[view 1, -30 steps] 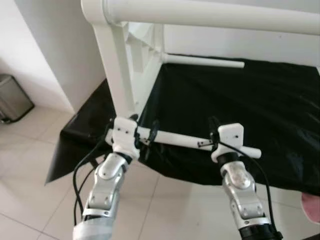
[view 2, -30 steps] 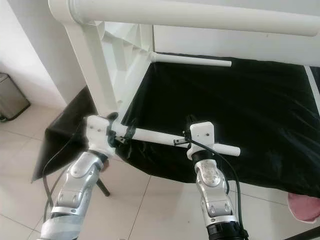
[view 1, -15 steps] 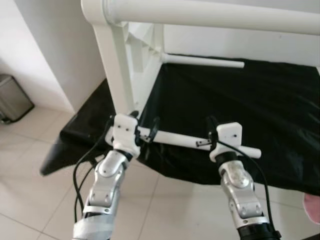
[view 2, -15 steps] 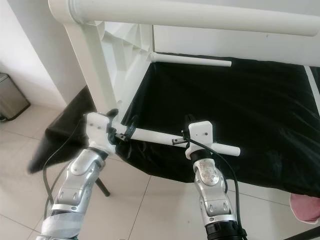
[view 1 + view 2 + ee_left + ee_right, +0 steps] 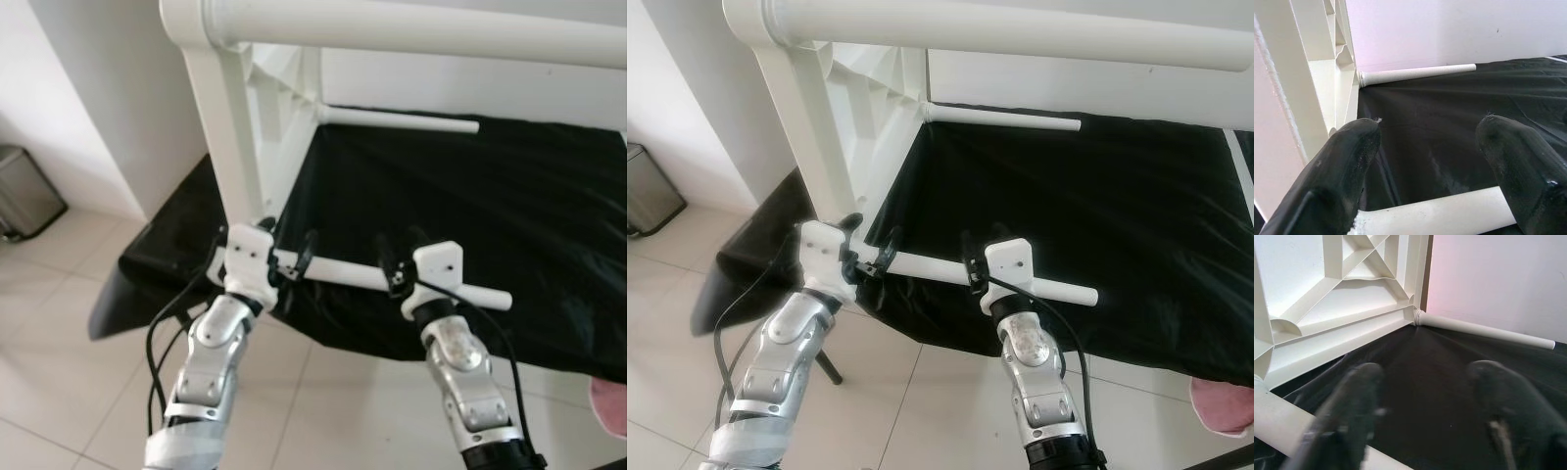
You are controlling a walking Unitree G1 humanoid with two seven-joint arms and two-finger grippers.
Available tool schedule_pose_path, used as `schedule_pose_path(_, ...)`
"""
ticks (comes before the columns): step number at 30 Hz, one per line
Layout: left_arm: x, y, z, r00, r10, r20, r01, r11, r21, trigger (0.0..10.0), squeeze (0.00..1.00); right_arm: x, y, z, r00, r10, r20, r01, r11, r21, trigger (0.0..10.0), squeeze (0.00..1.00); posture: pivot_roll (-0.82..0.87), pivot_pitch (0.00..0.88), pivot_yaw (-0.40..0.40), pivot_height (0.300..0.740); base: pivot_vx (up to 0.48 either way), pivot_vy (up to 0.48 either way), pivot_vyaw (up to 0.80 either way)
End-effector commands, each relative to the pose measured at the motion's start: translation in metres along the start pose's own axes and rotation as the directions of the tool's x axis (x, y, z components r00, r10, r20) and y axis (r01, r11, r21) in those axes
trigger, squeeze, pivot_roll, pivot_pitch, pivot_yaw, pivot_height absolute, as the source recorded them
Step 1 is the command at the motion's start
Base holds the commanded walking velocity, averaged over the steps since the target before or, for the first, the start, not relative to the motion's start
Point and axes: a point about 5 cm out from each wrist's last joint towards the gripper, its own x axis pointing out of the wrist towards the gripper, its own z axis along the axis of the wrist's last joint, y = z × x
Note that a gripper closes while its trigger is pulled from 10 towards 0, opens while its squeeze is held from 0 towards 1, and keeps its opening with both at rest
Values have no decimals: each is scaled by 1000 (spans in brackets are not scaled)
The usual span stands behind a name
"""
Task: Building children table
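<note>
Pale floor tiles [image 5: 59, 382] are seen below a black sheet [image 5: 509, 215] that is draped over a raised surface, with a white wall [image 5: 108, 108] behind and a small metal bin [image 5: 24, 191] standing at 9 o'clock on the floor. On the sheet, a white children's table [image 5: 245, 127] is tipped on its side, its ribbed underside [image 5: 1347, 298] turned to the right. One thick leg [image 5: 411, 29] is seen running across at 12 o'clock, very near the head camera. A second, thinner leg [image 5: 397, 119] is stuck out from the far corner of the tabletop and lies along the wall above the sheet.

A third leg [image 5: 353, 275] is held level near the sheet's front edge, with its left end at the tabletop's lower corner. Whether that end is seated in its socket cannot be told. The left gripper [image 5: 286, 257] is placed at about 7 o'clock, close to that corner; its two black fingers [image 5: 1347, 166] are spread apart, one on either side of the leg, and in the left wrist view the rod is seen passing between their bases. The right gripper [image 5: 400, 259] is set at about 4 o'clock, further along the same leg; its fingers [image 5: 1352, 406] are likewise parted, blurred in the right wrist view, with the leg crossing beneath them. Whether the pads of either gripper actually press on the leg cannot be told. A pink object [image 5: 609, 403] is glimpsed at 4 o'clock beside the sheet's edge.
</note>
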Motion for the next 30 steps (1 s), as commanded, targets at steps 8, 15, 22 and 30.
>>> schedule_pose_path(8,-3,-1,-4,1000,2,-16,-1,999,35,10000,0,-1,-1,2,1000,12,6,-12,1000,-2,10000,1000,13,0,14,740,0,0,0)
schedule_pose_path(15,-9,-5,-8,997,-63,-40,64,998,25,10000,0,-5,-1,2,1000,25,7,-25,1000,-8,10000,1000,10,0,14,740,0,0,0)
schedule_pose_path(22,-16,-14,-12,987,-148,-62,151,988,31,10000,0,-10,-1,1,998,68,1,-68,998,-16,10000,1000,7,0,22,740,0,0,0)
schedule_pose_path(30,-23,-27,-16,967,-240,-87,245,968,51,10000,0,-24,7,-6,973,230,-24,-231,970,-78,10000,1000,12,0,23,740,0,0,0)
